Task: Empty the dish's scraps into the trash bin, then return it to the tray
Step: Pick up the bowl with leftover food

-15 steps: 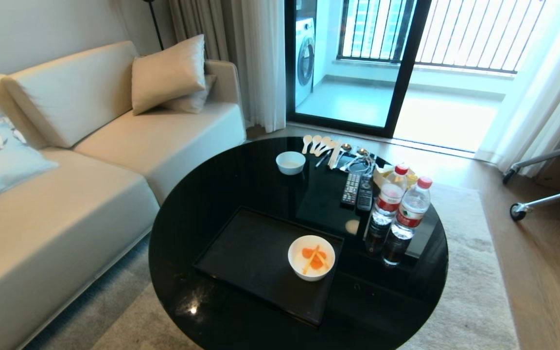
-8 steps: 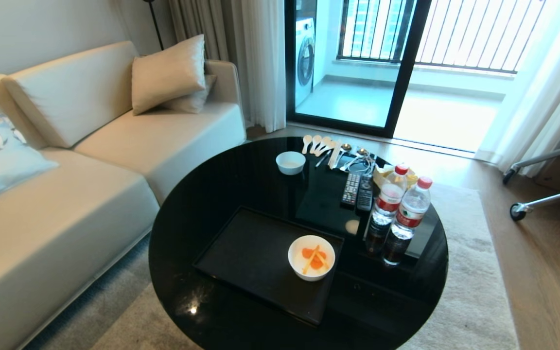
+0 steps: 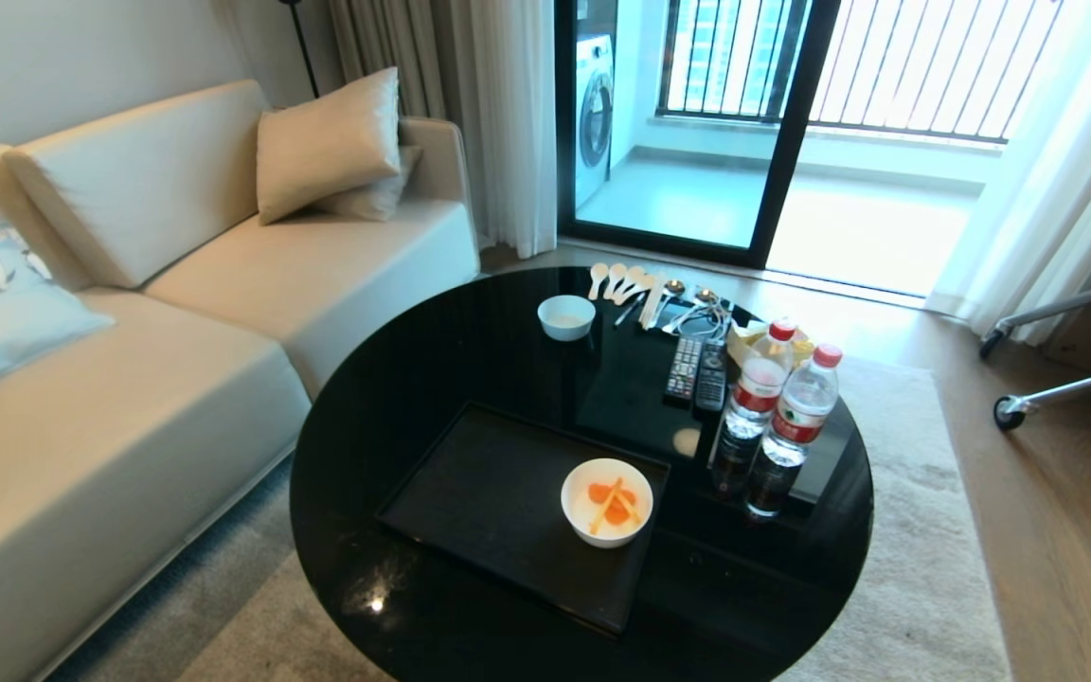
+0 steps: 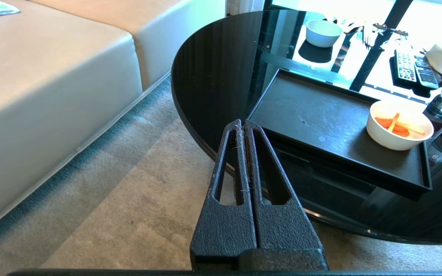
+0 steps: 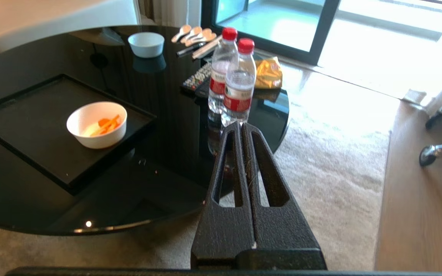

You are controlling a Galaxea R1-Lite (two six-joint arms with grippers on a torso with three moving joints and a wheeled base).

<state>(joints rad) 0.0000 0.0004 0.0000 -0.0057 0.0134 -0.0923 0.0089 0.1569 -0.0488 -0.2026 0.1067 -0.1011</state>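
Left pincer (image 4: 243,124) clenched, nothing in it, off the worktop (image 3: 470,322) edge over the carpet (image 4: 129,199); dish (image 4: 399,130) sits well ahead and to its right. Tray (image 3: 479,493) lies on the near part of the worktop w/ the dish at its right end, scraps (image 3: 612,504) inside: orange slices, pale strips. Right pincer (image 5: 241,128) also clenched, empty, off the worktop's near-right side, bottles (image 5: 233,80) just beyond its tips; dish (image 5: 96,124) well to its left.
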